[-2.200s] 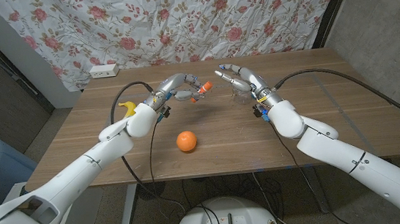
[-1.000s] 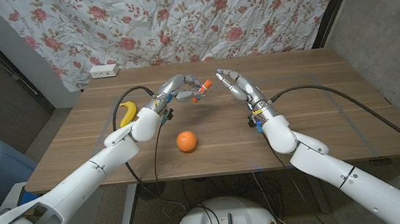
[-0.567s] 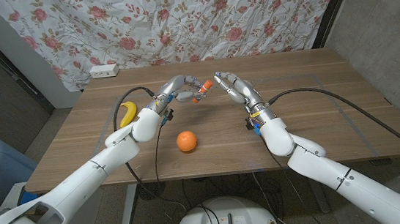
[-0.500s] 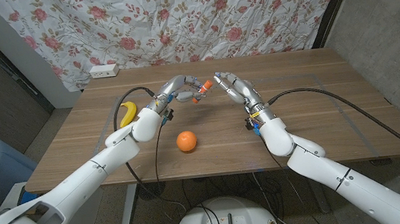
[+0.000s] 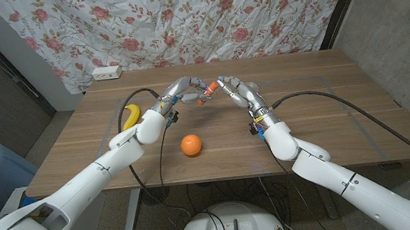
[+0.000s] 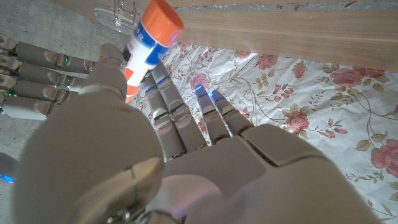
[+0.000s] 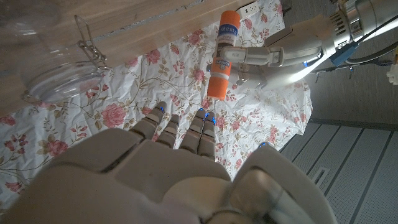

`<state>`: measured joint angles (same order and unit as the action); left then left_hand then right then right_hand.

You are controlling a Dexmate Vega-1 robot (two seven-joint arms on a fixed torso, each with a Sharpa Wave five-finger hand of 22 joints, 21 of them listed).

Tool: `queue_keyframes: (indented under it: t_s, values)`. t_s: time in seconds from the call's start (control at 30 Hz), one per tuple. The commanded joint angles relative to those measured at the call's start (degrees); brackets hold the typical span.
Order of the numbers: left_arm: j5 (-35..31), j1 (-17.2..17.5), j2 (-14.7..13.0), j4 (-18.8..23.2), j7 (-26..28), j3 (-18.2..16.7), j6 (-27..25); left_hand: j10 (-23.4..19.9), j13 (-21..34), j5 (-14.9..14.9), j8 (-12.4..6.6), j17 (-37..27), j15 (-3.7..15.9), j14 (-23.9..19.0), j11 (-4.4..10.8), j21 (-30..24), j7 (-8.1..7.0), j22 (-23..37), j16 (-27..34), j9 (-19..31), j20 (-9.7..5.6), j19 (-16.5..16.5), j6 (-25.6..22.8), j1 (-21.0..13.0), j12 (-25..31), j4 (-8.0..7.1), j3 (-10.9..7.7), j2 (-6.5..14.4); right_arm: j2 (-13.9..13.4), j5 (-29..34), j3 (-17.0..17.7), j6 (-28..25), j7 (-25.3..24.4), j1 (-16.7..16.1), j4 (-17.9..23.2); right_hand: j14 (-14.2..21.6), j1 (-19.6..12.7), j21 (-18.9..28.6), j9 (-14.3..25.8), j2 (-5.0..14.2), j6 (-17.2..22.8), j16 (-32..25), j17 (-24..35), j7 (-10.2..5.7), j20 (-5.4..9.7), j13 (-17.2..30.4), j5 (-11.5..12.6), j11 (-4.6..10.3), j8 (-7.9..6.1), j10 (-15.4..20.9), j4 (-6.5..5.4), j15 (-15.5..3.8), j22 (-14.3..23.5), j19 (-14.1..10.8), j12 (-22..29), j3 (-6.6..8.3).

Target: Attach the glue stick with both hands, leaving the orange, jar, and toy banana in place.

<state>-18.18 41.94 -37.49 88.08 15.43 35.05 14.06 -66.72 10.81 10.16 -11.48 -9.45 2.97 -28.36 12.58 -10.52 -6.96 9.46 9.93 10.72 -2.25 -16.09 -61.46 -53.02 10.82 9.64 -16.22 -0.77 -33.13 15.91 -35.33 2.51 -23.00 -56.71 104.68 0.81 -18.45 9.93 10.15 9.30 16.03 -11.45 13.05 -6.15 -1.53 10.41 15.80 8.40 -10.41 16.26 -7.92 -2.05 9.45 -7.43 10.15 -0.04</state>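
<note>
My left hand [image 5: 182, 92] holds a glue stick [image 5: 204, 94] above the table's far middle, its orange cap pointing toward my right hand [image 5: 237, 93]. That hand is spread, its fingertips [image 5: 221, 80] just beside the cap, holding nothing. In the left wrist view the glue stick [image 6: 148, 42] sticks out past my left hand [image 6: 168, 155], with the right hand's fingers [image 6: 34, 74] close by. The right wrist view has the glue stick [image 7: 222, 56] pinched by the left hand [image 7: 273, 55], beyond my right hand [image 7: 168, 180]. The orange [image 5: 190, 145] lies nearer me.
A toy banana [image 5: 130, 115] lies at the left beside my left forearm. The clear glass jar [image 7: 53, 68] with a wire clasp stands on the wooden table [image 5: 340, 109] close to my right hand. A white power strip [image 5: 106, 72] sits at the far left edge.
My right hand has moved slightly left and down, staying near the glue stick's cap. The left hand has held the stick nearly still; the orange and banana have not moved.
</note>
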Motion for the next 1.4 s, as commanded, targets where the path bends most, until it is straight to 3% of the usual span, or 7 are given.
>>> queue_keyframes:
  t_s: [0.03, 1.4]
  values:
    - [-0.04, -0.71, 0.33, -0.98, -0.14, 0.44, 0.46, -0.16, 0.24, 0.29, -0.6, -0.15, 8.68, -0.16, 0.3, -0.34, -1.59, 0.23, 0.36, 0.29, -3.12, -0.46, -4.13, -3.53, 0.32, -0.3, -0.11, 4.05, 0.23, -0.39, -0.58, 0.07, 0.87, 0.68, -0.8, -0.52, 0.8, 0.19, -0.03, -0.04, 0.49, -0.01, 0.15, -0.18, 0.14, 0.0, -0.33, -0.02, -0.29, 0.04, -0.61, -0.36, 0.26, 0.28, 0.26, -0.05]
    - [-0.03, -0.45, 0.66, -0.11, 0.49, 0.45, -0.41, -0.16, 0.24, 0.3, -0.59, -0.14, 8.72, -0.1, 0.31, -0.35, -1.68, 0.23, 0.33, 0.29, -3.16, -0.5, -4.12, -3.62, 0.33, -0.23, -0.04, 4.09, -0.71, 0.82, -1.16, 0.31, 1.35, 0.69, -1.04, -0.4, 2.19, 0.64, -0.03, 0.09, 0.9, -0.42, -0.11, -0.21, 0.47, 0.0, -0.79, -0.05, -0.46, 0.28, -0.67, -0.25, 0.25, 0.45, 0.44, 0.48]
